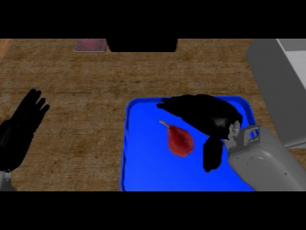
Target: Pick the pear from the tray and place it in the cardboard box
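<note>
I see a brown, woven-looking table [76, 90] filling most of the frame. At the top edge, left of centre, a small reddish square thing [90, 45] lies beside a black block [142, 45].

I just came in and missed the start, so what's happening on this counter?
The robot's right hand is over the blue tray, fingers arched next to a red pear lying on it. The pear is not gripped yet; the thumb hangs just to its right. The left hand rests open at the view's left edge, off the tray. A grey box-like container sits to the right of the tray, and nothing has gone into it.
</note>
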Motion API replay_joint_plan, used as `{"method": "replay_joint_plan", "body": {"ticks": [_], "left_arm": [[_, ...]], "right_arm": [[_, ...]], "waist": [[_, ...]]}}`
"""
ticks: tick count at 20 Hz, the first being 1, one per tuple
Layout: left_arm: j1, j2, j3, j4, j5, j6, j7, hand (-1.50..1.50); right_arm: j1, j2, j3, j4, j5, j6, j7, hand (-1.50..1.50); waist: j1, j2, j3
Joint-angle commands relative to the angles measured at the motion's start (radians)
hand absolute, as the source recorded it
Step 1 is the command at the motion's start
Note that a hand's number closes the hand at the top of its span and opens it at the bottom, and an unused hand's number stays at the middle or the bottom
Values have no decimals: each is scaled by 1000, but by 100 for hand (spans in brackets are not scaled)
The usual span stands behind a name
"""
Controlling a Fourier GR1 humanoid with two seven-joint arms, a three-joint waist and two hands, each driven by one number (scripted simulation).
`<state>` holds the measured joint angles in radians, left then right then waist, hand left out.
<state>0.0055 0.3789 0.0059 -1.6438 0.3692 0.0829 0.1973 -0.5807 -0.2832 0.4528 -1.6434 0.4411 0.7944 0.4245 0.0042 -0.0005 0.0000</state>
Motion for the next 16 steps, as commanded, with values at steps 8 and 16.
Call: {"method": "replay_joint_plan", "body": {"ticks": [8,16], "left_arm": [[-10,-26,70,34,-17,-85,1,0],[9,-81,56,-2,-92,-72,6,0]], "right_arm": [[-10,83,21,99,216,-18,-89,-150],[21,166,47,139,309,-4,-76,-150]], "waist": [[1,1,0],[1,1,0]]}}
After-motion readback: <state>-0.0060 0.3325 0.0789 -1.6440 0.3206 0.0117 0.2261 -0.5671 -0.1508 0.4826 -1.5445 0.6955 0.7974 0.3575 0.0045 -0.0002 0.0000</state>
